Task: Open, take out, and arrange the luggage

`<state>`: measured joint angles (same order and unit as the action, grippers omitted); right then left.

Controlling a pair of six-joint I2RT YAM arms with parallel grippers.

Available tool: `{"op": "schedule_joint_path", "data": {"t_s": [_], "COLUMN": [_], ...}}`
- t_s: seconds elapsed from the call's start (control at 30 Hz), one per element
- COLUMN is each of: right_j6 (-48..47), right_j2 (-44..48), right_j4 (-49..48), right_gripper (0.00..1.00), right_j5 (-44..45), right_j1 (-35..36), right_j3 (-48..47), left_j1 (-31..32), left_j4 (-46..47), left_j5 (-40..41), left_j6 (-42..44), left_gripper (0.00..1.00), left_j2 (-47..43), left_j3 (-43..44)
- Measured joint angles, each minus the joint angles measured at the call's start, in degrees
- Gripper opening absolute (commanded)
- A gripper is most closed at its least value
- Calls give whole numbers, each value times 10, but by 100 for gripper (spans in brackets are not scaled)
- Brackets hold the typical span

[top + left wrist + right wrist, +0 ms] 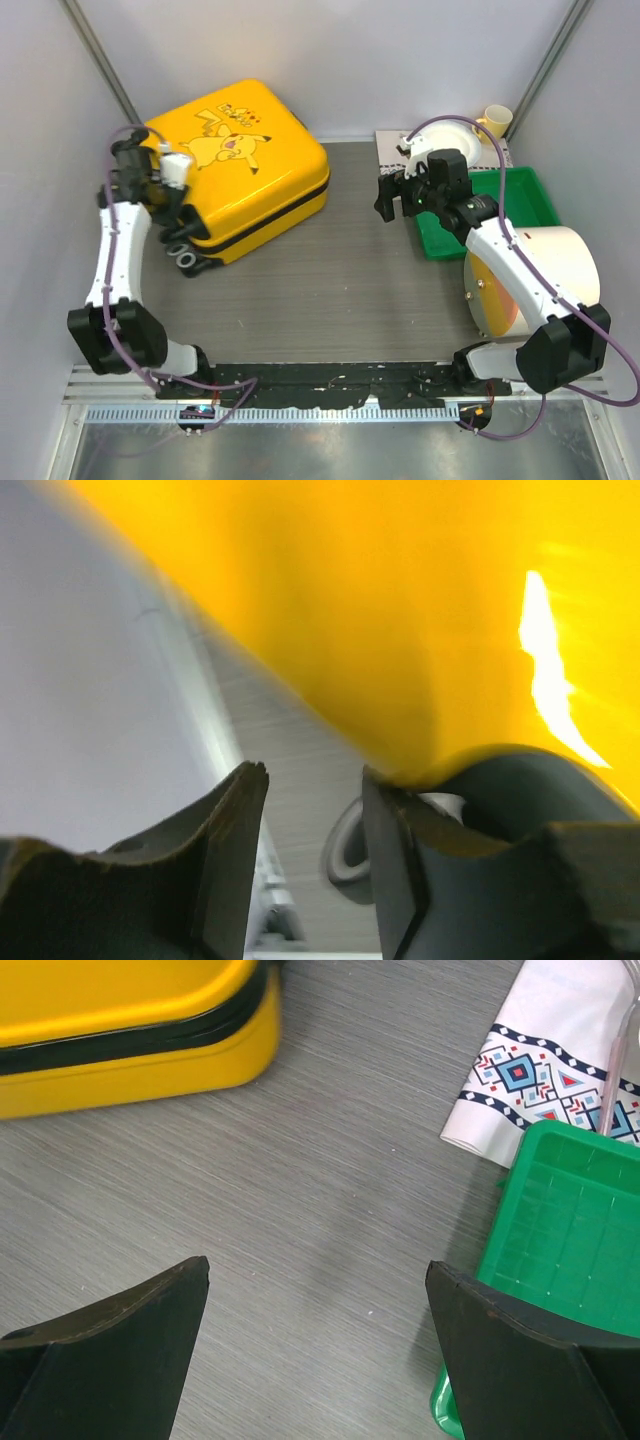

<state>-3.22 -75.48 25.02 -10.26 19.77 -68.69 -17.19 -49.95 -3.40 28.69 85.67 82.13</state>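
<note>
I am holding my left fingers [315, 780] slightly apart, clamping nothing, at the near left corner of the one closed yellow Pikachu suitcase [240, 170], which is lying flat at the desk's [330, 290] far left. My right fingers [318, 1270] are hanging wide apart beside one green tray [570, 1210].

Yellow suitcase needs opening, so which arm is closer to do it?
Left, probably. The left tool sits close beside the suitcase near a wheel; the right tool hangs open over bare table, apart from it.

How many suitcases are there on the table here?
1. The yellow suitcase lies flat and closed at the far left of the table. No other is visible.
</note>
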Motion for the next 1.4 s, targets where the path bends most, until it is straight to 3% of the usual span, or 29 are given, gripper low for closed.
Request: {"op": "schedule_joint_path", "data": {"t_s": [0.07, 0.2, 0.33, 0.43, 0.7, 0.8, 1.0, 1.4], "right_j6": [4, 8, 9, 12, 36, 43, 63, 119], "right_j2": [5, 16, 20, 20, 19, 17, -8, -30], "right_j4": [4, 10, 27, 44, 79, 89, 97, 110], "right_gripper": [98, 98, 98, 98, 98, 98, 97, 98], "right_j5": [6, 14, 17, 15, -12, -12, -4, -2], "right_j1": [0, 0, 0, 0, 19, 63, 117, 154], "right_j3": [0, 0, -5, -12, -26, -26, -32, -33], "left_j1": [111, 311, 384, 357, 125, 78, 73, 73], "left_j4": [-27, -48, -76, -76, -73, -78, -84, -75], "left_j5": [14, -12, -69, -87, -163, -170, -171, -156], "left_j6": [-16, -93, -162, -190, -221, -212, -178, -142], "left_gripper": [54, 63, 73, 80, 87, 88, 84, 72], "left_j2": [-46, -48, 9, 9, -84, -80, -24, 5], "left_j3": [-32, -41, -5, 10, 54, 78, 82, -12]}}
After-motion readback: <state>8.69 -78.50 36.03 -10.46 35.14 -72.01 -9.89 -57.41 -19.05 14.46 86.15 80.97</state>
